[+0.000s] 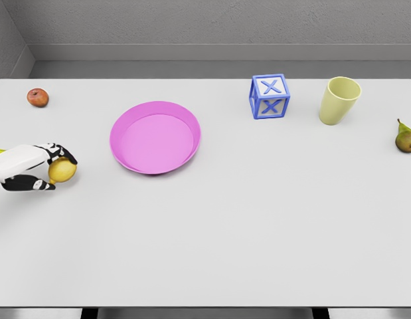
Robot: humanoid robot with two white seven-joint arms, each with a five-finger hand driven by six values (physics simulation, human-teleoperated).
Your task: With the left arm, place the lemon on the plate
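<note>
While beside plate [190,126], hand-held [32,167] lemon [62,171].

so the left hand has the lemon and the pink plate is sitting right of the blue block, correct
Not quite. The left hand does hold the lemon, but the head view shows the pink plate left of the blue block, not right of it.

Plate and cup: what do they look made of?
Plate: looks like matte pink plastic, uniform colour, soft sheen, thin raised rim. Cup: pale yellow, probably plastic too, smooth and unglazed-looking, no handle. Being simulator renders, neither material is certain.
</note>
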